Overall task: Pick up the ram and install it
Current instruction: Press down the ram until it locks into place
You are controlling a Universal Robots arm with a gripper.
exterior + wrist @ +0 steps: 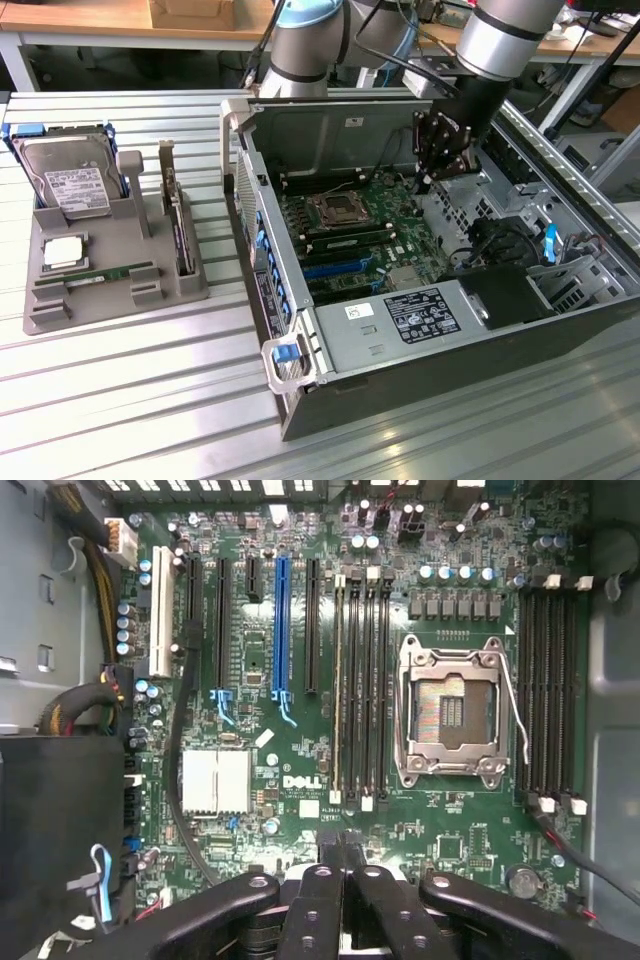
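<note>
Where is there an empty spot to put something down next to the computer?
The ribbed metal table is bare in front of the grey parts tray and the open computer case, and in the strip between them. The tray itself is crowded: hard drive, ram, expansion card.

A ribbed table of silvery aluminium profiles (120,390) spans the foreground, catching bright reflections from overhead light. Behind it stands a light wooden workbench with white metal legs (90,20), a brown cardboard box (205,12) resting on top, dark floor showing beneath.
</note>
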